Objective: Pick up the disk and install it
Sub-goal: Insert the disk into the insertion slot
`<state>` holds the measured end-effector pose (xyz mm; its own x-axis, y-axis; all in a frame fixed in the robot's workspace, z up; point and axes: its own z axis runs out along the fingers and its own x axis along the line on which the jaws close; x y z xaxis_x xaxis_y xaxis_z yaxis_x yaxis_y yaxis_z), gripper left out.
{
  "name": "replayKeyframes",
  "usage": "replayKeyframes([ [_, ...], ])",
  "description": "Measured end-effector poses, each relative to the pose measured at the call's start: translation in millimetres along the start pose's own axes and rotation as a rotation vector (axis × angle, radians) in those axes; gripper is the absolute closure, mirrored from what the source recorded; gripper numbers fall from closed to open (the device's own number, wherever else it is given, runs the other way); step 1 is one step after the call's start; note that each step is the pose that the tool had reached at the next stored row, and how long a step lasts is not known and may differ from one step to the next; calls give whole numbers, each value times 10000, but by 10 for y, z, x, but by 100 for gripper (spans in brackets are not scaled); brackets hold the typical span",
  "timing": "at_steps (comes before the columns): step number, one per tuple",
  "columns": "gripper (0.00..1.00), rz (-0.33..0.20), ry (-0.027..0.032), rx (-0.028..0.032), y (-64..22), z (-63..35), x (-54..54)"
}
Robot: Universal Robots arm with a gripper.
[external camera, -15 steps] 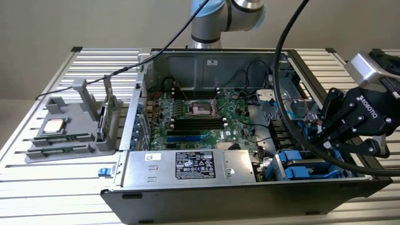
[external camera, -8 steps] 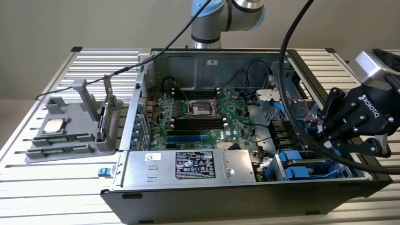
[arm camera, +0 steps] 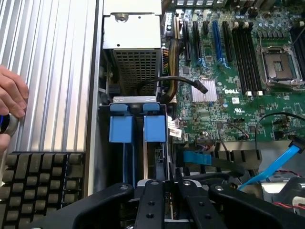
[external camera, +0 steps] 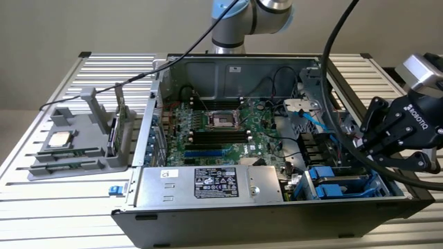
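The disk (arm camera: 155, 130) stands on edge in the drive bay at the corner of the open computer case, its blue carrier frame facing the wrist camera and a silver edge beside it. A second blue carrier (arm camera: 121, 130) sits in the slot alongside. In the exterior view the blue carriers (external camera: 341, 187) lie at the case's front corner on the exterior view's right. My black gripper (arm camera: 170, 193) hangs just above the near end of that bay, fingers almost together. They probably pinch something. The gripper (external camera: 360, 148) leans in over the case wall.
A person's hand (arm camera: 12, 100) rests on the slatted table beside a black keyboard (arm camera: 43, 186). The motherboard (external camera: 221, 129), power supply (external camera: 207, 184) and blue cables (external camera: 308, 116) fill the case. A grey fixture (external camera: 76, 140) holds a small chip and an upright card.
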<state>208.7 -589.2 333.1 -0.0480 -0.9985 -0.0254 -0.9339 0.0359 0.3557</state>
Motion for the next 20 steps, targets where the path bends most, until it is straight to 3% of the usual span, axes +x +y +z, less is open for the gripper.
replayKeyframes([
  [4, 83, 63, 46, -75, -14, 20, 0],
  [9, 83, 176, 159, -341, -17, 31, -4],
  [10, 83, 194, 183, -371, -18, 33, -6],
  [15, 83, 237, 261, -416, -32, 43, -28],
  [20, 83, 252, 299, -416, -34, 46, -74],
])
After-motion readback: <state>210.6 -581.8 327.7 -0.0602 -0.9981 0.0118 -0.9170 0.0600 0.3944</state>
